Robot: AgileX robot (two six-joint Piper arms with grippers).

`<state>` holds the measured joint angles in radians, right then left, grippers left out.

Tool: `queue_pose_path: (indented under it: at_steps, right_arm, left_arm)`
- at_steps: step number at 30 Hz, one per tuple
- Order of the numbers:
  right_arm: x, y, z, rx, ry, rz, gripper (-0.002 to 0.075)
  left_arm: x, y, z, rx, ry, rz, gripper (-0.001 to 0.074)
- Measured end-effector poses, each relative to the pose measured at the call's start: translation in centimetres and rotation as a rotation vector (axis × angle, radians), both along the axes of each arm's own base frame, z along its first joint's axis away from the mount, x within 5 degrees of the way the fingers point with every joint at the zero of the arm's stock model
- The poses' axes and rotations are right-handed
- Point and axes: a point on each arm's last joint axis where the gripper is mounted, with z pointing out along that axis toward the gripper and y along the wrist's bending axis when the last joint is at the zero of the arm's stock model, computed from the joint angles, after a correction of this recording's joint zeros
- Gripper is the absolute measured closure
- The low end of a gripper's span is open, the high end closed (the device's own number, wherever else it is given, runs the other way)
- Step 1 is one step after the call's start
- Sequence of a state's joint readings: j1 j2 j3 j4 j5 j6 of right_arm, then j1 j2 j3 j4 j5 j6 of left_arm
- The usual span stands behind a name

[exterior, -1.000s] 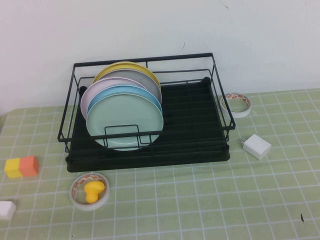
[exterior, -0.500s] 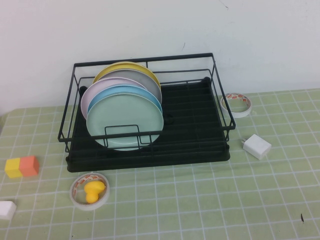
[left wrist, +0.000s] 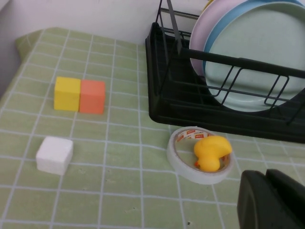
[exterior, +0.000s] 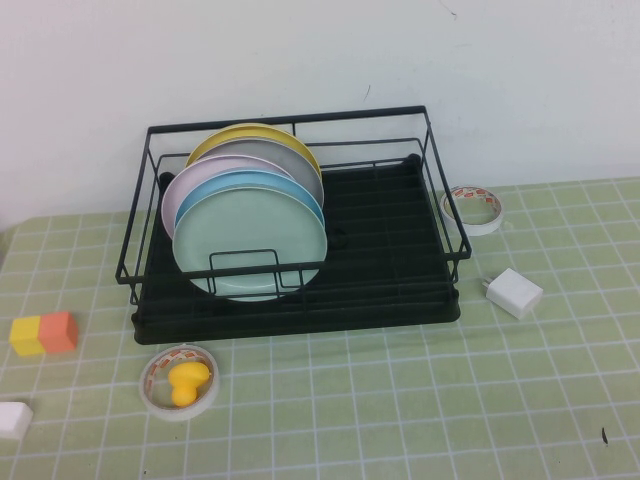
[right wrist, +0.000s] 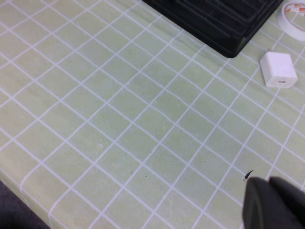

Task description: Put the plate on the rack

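The pale mint-green plate (exterior: 250,237) stands upright at the front of a row of plates in the black wire rack (exterior: 440,215). It also shows in the left wrist view (left wrist: 259,57), behind the rack's front wires (left wrist: 238,121). A sky-blue plate (exterior: 225,187) and a lilac-pink plate (exterior: 190,188) stand behind it, then grey and yellow ones. Neither arm shows in the high view. My left gripper (left wrist: 270,200) is shut and empty above the table in front of the rack. My right gripper (right wrist: 274,204) is shut and empty above the bare mat.
A tape roll (exterior: 178,381) holding a yellow duck (exterior: 187,381) lies in front of the rack. Yellow and orange blocks (exterior: 43,333) and a white block (exterior: 13,419) lie at the left. A white charger (exterior: 513,292) and another tape roll (exterior: 473,208) lie to the right.
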<state>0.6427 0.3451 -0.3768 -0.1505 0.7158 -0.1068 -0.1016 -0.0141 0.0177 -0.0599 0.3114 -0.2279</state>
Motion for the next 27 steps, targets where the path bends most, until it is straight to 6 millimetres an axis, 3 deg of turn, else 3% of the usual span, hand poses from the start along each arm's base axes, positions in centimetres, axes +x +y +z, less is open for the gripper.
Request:
queue_pose_path:
  at_steps: [27]
  right_arm:
    - [0.0, 0.0, 0.0, 0.001, 0.001, -0.001, 0.0728]
  left_arm:
    - [0.0, 0.01, -0.01, 0.074, -0.007, -0.02, 0.0735]
